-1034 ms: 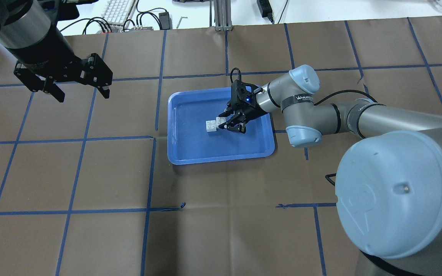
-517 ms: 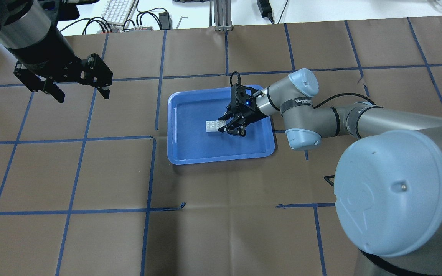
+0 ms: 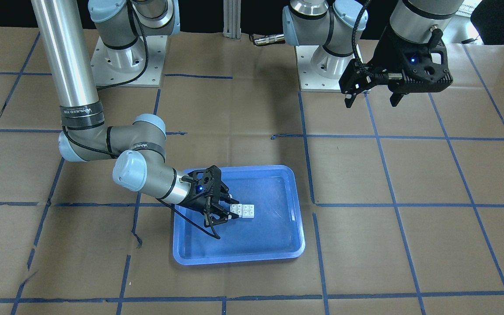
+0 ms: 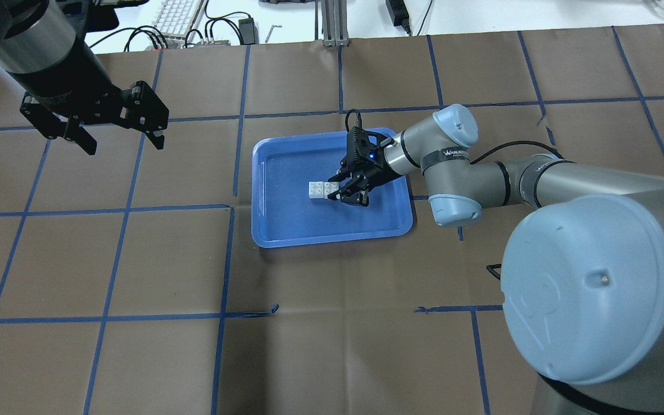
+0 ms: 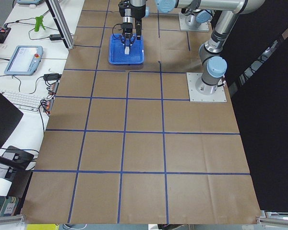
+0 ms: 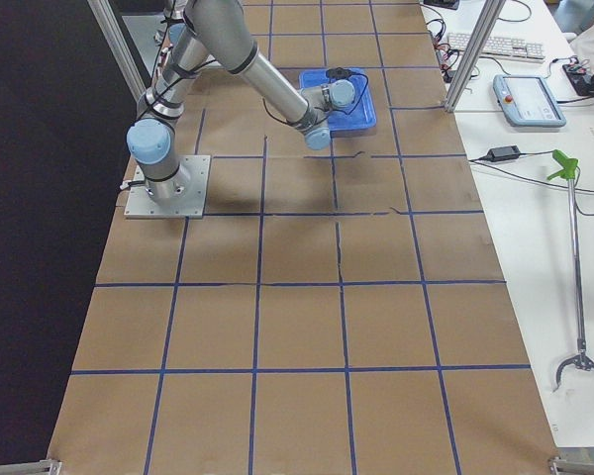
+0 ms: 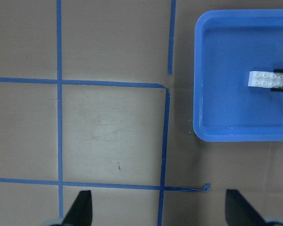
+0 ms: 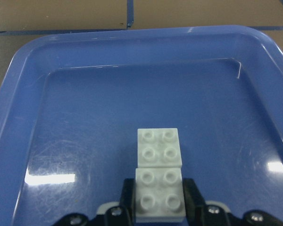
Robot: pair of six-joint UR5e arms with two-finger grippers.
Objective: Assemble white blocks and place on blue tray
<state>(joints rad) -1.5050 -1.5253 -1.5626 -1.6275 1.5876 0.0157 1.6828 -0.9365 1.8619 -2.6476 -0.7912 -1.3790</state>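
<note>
Two white blocks [image 4: 320, 189] are joined side by side and lie flat on the floor of the blue tray [image 4: 263, 230], near its middle. My right gripper [image 4: 338, 192] is low inside the tray and shut on the end of the blocks nearer to it. In the right wrist view its fingers [image 8: 128, 195] press both sides of the near block [image 8: 159, 194]; the far block [image 8: 159, 147] sticks out ahead. The blocks [image 3: 243, 211] and the tray [image 3: 234, 258] also show in the front view. My left gripper [image 4: 121, 141] hangs open and empty above the table, well left of the tray.
Brown paper with a blue tape grid [image 4: 234, 204] covers the table. A keyboard [image 4: 179, 14] and cables lie beyond its far edge, next to a metal post [image 4: 332, 23]. Both arm bases [image 3: 125, 65] stand on the robot's side.
My right gripper has shifted slightly and brought the near block down into line against the far block. The left arm has not moved.
</note>
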